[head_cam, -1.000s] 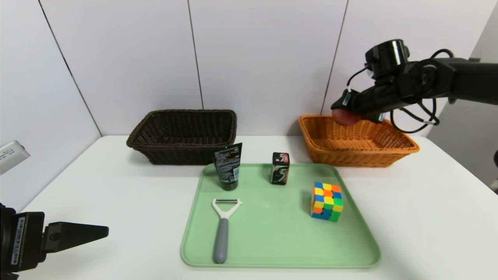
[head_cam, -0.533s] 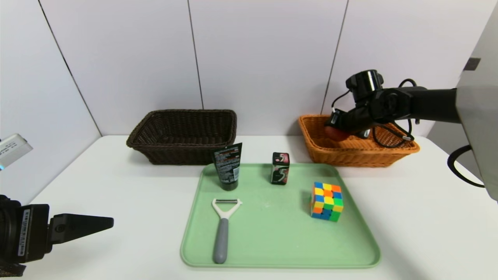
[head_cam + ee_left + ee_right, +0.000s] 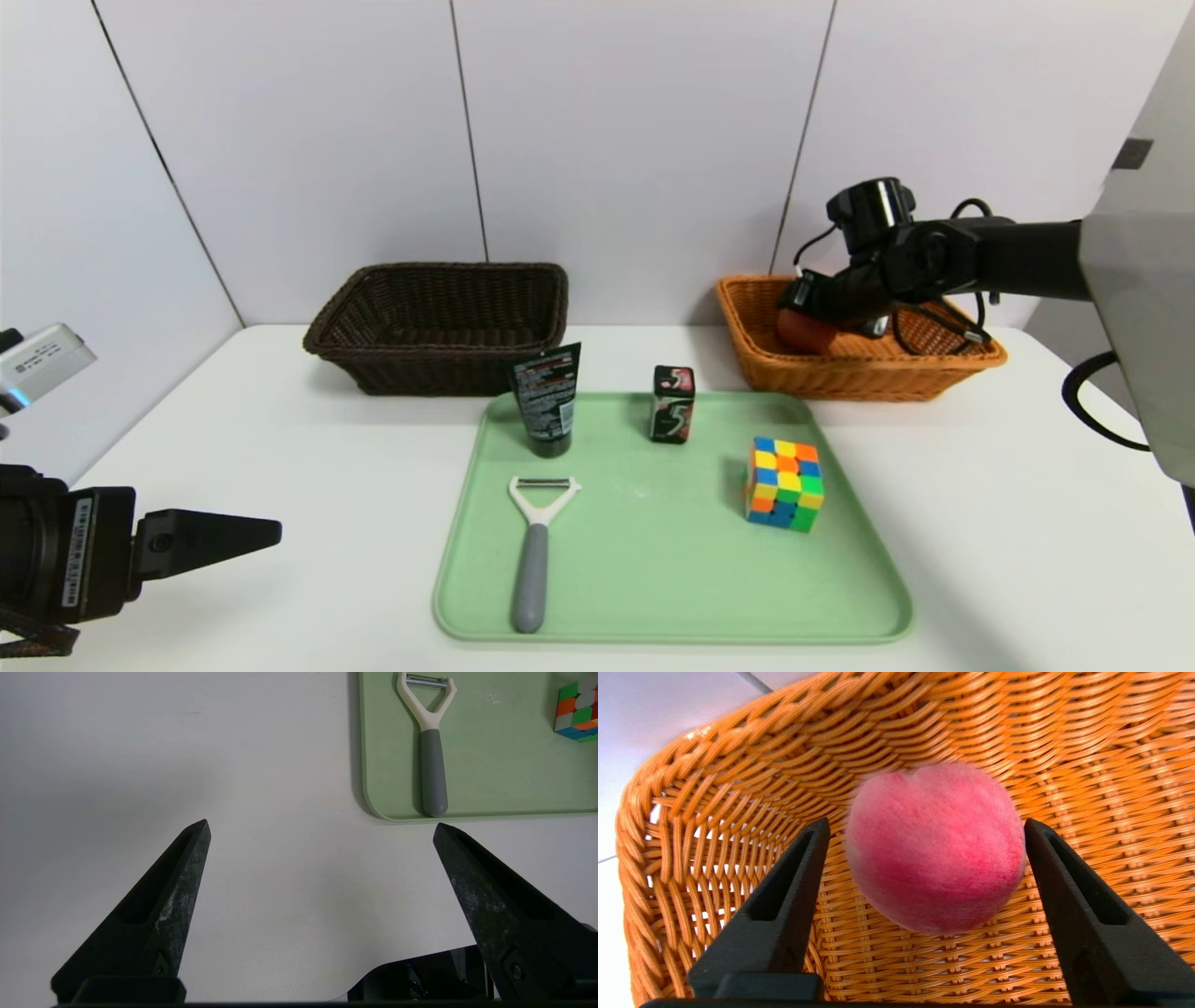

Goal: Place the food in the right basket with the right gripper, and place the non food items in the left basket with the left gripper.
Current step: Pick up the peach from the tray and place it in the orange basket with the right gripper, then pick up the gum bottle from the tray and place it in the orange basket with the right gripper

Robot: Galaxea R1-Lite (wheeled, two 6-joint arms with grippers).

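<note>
Moved since the earlier frame: right gripper [image 3: 927, 821] and peach [image 3: 936, 849] — both lower, from above the orange-tan basket [image 3: 868, 366] down into it; left gripper [image 3: 322, 823] shifted slightly toward the tray [image 3: 709, 597].
Right gripper: inside the orange-tan basket, fingers parted around the peach; a gap shows on one side, the other finger at or very near the fruit. Grip loosened.
Peach: fuzzy, red-pink, in the orange-tan basket toward its left end, between the right fingers.
Left gripper: wide open, nothing between its fingers, over the white table [image 3: 280, 448] to the left of the tray.
Black box: small, pink top, "5" mark [image 3: 672, 404]; upright near the back of the green tray, between tube and cube.
Squeeze tube: black with white print [image 3: 547, 401]; standing on its cap at the tray's back left corner, in front of the dark brown basket [image 3: 439, 359].
Peeler: white head, grey handle [image 3: 531, 574]; lying at the tray's left side, head toward the tube.
Puzzle cube: multicoloured [image 3: 784, 484]; on the tray's right side.
Dark brown basket: behind the tray, to the left — upright.
</note>
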